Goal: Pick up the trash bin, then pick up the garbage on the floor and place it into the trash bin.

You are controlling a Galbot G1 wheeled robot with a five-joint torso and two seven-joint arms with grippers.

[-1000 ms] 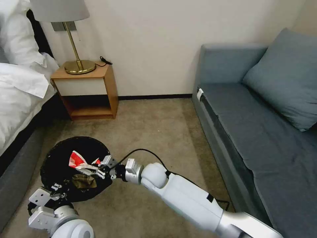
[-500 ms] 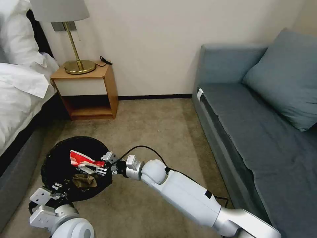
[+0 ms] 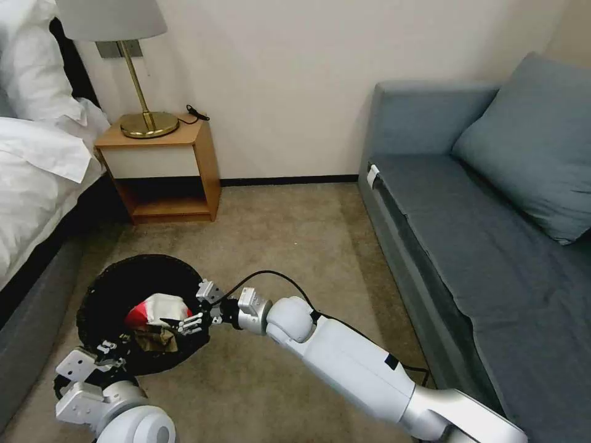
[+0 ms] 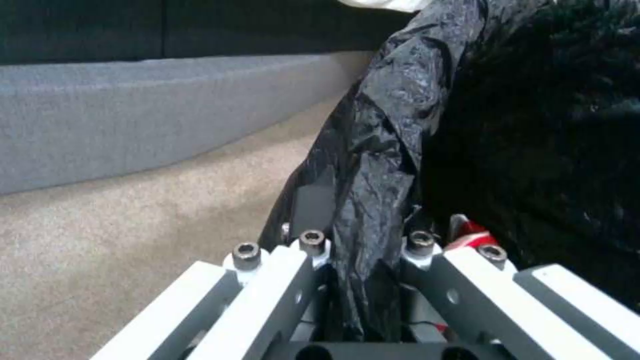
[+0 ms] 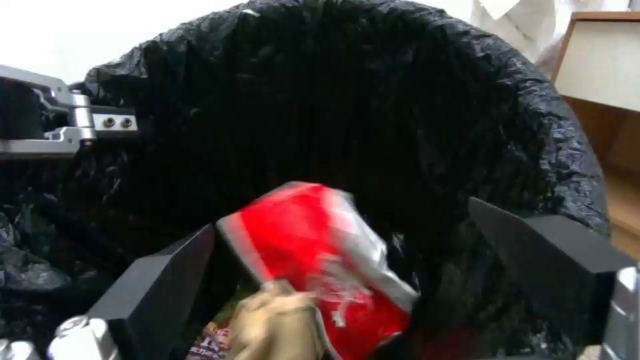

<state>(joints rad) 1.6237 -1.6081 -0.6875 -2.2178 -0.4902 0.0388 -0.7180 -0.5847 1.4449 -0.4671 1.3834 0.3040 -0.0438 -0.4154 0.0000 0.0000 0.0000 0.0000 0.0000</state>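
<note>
My right gripper point(image 3: 184, 322) sits just over the near-right rim of the trash bin point(image 3: 104, 283), its jaws spread wide with nothing between the pads. In the right wrist view the two black fingers point(image 5: 167, 280) stand well apart, and the red-and-white packet point(image 5: 320, 260) lies beyond them, down in the black liner, free of both. It rests against the crumpled brown paper bag point(image 3: 155, 337), so from the fingertips the packet lies forward and below, inside the bin, not in my grip.

I can't make out a clear long axis on the packet; it looks bunched and tilted.

My left gripper point(image 4: 363, 280) is clamped on the near rim, a fold of the black bag point(image 4: 380, 165) pinched between its fingers, holding the bin by the bed side. The right arm is the one nearer the bin's contents, and I judge this piece delivered.
</note>
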